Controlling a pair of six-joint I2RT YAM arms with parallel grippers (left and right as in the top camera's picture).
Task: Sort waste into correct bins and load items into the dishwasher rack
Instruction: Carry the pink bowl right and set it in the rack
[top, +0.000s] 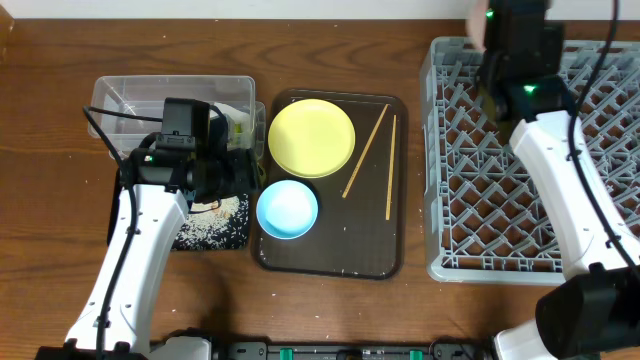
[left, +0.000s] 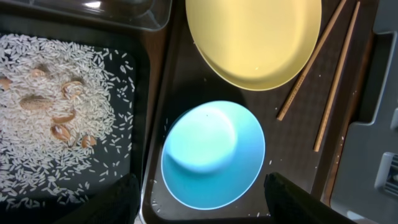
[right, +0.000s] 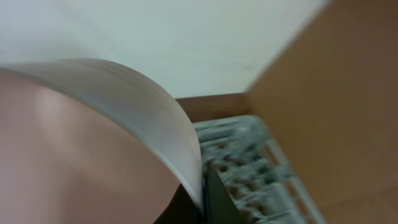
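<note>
left gripper hangs partly open and empty over the light blue bowl; right gripper pinches the pale pink bowl by its rim above the dishwasher rack.

Glossy yellow plate; smooth blue bowl; wooden chopsticks; grey plastic rack.

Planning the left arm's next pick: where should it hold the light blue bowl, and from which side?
Probably the rim of the round light blue bowl, from above, one finger of the left pincer inside, one outside. It sits upright and empty on the dark brown tray; pick the rim toward the wooden chopsticks, where the tray has room. The round yellow plate crowds the far rim.
</note>
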